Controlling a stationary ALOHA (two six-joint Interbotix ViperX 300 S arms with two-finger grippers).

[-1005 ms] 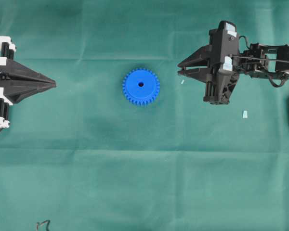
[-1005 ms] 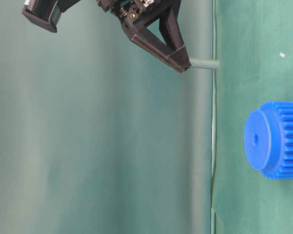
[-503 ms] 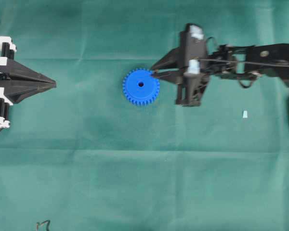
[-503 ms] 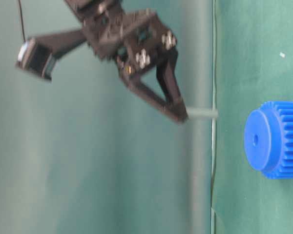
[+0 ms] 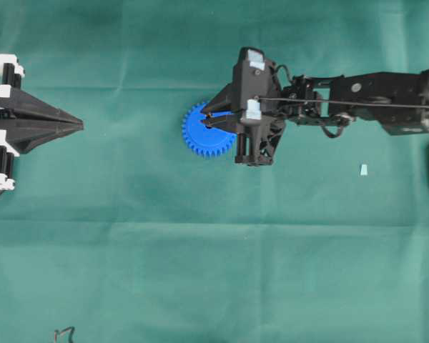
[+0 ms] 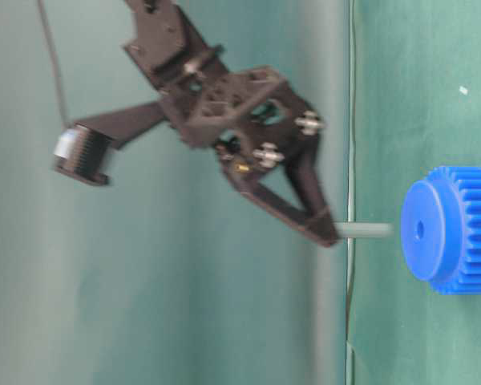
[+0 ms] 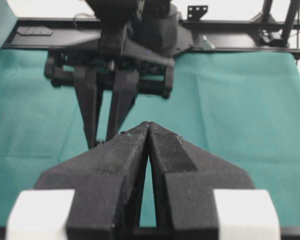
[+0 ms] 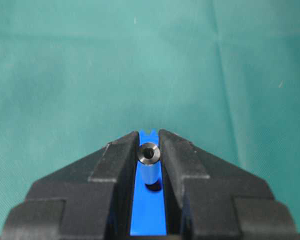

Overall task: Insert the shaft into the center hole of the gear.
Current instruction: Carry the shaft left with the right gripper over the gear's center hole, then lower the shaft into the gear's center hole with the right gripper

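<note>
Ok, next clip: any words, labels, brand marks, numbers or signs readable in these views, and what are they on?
None can be read in any view.
The gear, the shaft and the green cloth carry no print.
The white patches on the right gripper and on the left gripper show no lettering.
The small pale chip on the cloth is too small to tell.

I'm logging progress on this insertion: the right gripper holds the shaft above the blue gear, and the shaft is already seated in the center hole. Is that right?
Not quite. The right gripper does hold the shaft above the gear, but the shaft is not yet seated: the table-level exterior view shows a gap between its tip and the center hole.
</note>
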